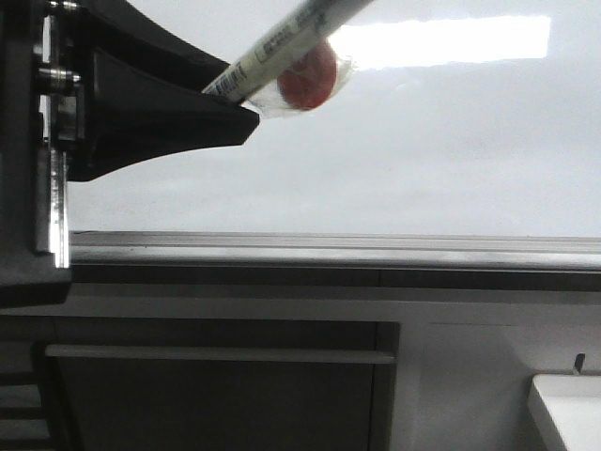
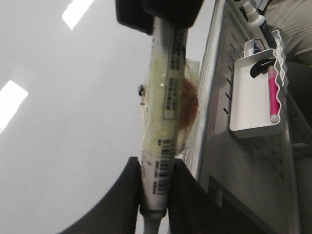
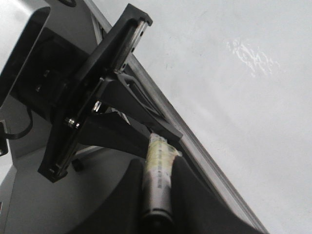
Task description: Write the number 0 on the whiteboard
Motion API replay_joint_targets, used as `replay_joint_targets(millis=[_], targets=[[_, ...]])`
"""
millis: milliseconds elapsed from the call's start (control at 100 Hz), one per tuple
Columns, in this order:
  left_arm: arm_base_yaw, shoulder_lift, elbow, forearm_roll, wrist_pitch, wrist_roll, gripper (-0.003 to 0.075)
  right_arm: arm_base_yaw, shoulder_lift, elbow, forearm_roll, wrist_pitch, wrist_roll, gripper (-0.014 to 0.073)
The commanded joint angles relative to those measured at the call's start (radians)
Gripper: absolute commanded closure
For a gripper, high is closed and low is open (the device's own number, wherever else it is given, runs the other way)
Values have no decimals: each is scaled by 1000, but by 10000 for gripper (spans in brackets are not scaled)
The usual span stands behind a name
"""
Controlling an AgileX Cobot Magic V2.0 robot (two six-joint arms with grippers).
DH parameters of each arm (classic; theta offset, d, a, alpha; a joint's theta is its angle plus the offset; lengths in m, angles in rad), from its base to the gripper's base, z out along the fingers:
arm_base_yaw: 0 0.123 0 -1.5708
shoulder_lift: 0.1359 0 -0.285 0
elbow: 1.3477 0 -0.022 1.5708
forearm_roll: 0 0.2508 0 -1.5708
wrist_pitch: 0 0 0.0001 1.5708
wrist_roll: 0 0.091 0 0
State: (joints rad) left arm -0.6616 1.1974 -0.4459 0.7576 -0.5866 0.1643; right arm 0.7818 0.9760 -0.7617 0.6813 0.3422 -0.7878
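The whiteboard [image 1: 423,160] fills the upper front view, glossy white with a bright rectangular reflection and a grey lower rail [image 1: 329,249]. The number 0 is out of view. A white marker pen [image 1: 282,42] slants up to the right in front of the board, with a red round piece [image 1: 308,77] taped to it. My left gripper [image 1: 235,99] is shut on the pen's lower end. In the left wrist view its fingers [image 2: 157,168] clamp the barcoded barrel [image 2: 168,97]. My right gripper [image 3: 158,168] is shut on the same pen [image 3: 157,190], further up it.
A small white tray [image 2: 243,97] holding a pink marker [image 2: 273,92] hangs on a perforated grey panel beside the board. Below the rail sits a dark cabinet front [image 1: 216,395]. A white object's corner [image 1: 563,413] shows at the lower right.
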Motion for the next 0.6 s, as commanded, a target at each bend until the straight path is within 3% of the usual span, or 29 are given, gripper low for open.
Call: replay_joint_targets(millis=[0,60,180,250,400,590], targets=[[-1,-15,-30,-147,-103,-25,705,2,4,-32,23,-14,-13,661],[-1,-15,-30,-152,-108,-25,627,2,15,-32,23,-12,-13,661],[-1,-15,-30,-152,-104,-29,374,2,27,-32,23,-22,-13,661],[-1,-22,-30,-175,-101,-29,280,2,27,-32,23,-32,-13,661],[-1,-81,-30,-182,-65,-37,270,2,27,-32,23,-48,-13,661],[-1,-208,-26,-182,81,-37,270,2,30,-32,23,-83,-9,661]])
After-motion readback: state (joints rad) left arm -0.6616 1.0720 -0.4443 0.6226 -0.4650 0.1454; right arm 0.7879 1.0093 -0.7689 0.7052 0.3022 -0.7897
